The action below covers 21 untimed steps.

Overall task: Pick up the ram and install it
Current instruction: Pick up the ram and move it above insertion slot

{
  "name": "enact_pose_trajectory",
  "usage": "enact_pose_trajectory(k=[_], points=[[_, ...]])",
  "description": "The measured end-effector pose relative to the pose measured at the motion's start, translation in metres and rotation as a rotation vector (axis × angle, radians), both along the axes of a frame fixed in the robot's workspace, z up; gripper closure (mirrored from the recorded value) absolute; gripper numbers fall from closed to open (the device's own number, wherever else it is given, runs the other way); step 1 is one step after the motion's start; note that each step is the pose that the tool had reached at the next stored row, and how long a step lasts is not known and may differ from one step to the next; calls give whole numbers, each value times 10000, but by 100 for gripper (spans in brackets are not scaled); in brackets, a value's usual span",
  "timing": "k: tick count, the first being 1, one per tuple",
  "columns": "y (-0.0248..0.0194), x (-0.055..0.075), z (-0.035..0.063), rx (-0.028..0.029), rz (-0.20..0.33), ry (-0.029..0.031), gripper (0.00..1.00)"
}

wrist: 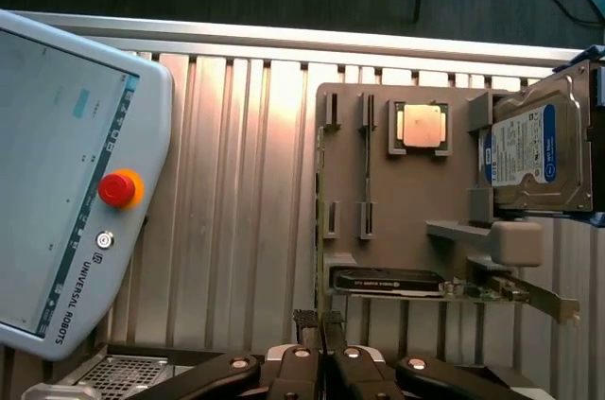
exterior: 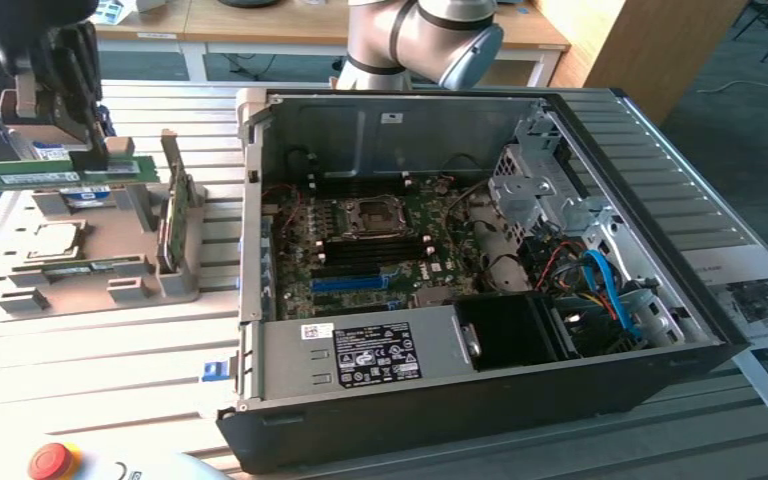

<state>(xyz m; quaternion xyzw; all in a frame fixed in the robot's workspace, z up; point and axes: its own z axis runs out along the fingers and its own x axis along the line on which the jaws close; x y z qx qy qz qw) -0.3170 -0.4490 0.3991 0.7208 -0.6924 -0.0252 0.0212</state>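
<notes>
We see the black metal gripper (exterior: pixel 88 155) pinched narrowly on the long, thin green circuit-board ram (exterior: pixel 24 177). It holds the ram level above the grey plastic parts tray (exterior: pixel 177 288), likely to clear its holders, well apart from the open black computer case (exterior: pixel 704 300).

Pale slatted worktable (exterior: pixel 91 350) catches bright light; wooden desks (exterior: pixel 264 25) stand behind, dark floor (exterior: pixel 758 90) beyond at exterior view's right.
</notes>
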Motion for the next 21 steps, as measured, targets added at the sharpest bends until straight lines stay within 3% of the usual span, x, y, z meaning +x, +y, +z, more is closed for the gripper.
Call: enact_pose_trajectory(k=[21], points=[[-53, 446, 0, 0, 1, 36, 88]])
